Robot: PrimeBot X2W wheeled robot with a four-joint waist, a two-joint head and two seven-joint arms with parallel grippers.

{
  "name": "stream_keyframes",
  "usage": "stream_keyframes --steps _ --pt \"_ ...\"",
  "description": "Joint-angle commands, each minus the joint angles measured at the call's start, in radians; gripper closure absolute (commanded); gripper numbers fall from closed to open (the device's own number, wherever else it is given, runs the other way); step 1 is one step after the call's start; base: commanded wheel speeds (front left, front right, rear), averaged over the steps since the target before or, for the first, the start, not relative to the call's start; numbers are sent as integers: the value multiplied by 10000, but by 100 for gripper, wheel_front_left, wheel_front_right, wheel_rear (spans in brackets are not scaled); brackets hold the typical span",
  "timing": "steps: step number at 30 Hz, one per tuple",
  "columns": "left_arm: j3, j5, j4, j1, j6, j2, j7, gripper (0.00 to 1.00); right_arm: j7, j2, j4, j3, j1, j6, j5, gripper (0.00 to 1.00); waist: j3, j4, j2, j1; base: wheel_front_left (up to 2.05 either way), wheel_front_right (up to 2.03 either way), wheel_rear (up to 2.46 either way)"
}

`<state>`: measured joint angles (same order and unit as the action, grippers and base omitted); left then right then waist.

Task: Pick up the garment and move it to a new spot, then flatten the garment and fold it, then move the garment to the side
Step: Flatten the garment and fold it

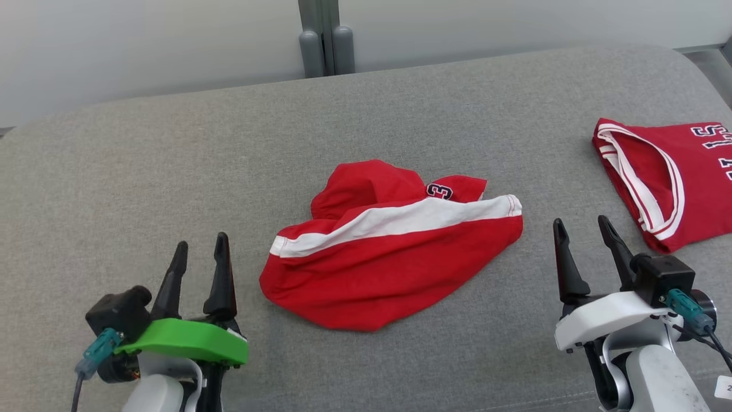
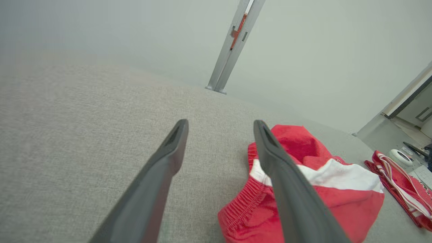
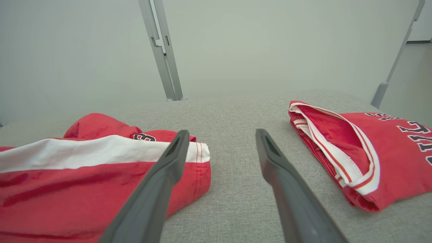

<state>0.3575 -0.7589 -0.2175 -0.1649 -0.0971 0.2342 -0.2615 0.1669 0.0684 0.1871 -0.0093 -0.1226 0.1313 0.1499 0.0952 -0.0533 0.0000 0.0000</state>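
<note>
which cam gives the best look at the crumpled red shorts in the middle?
Head view: the red shorts lie whole, outline unblocked. Left wrist view catches their elastic waistband end, partly behind a finger. Right wrist view shows the hem end, cropped at its left edge.

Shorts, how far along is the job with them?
Looks done: the jersey lies folded at the right. In hand: nothing; the left gripper and right gripper stand open and empty beside the shorts. Left: the shorts are bunched, so flattening, folding and moving aside remain.
</note>
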Motion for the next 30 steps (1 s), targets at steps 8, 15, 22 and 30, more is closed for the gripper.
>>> stream_keyframes --steps 8,15,22,30 --pt "-1924 2971 405 1029 735 -979 -33 0 -9 56 -18 32 132 -12 -210 0 -568 228 0 0 0 0 0" --pt "-2646 3779 -348 1261 1487 -1424 -35 0 29 201 303 81 48 -12 -118 0 -899 320 0 0 0 0 0" --pt "-2978 4191 -744 1075 1934 -1660 -36 0 104 226 579 41 3 -12 -82 0 -900 396 0 0 0 0 0" --pt "-3141 4469 -875 869 2111 -1761 -36 0 122 167 687 21 -6 -12 -71 0 -864 383 0 0 0 0 0"
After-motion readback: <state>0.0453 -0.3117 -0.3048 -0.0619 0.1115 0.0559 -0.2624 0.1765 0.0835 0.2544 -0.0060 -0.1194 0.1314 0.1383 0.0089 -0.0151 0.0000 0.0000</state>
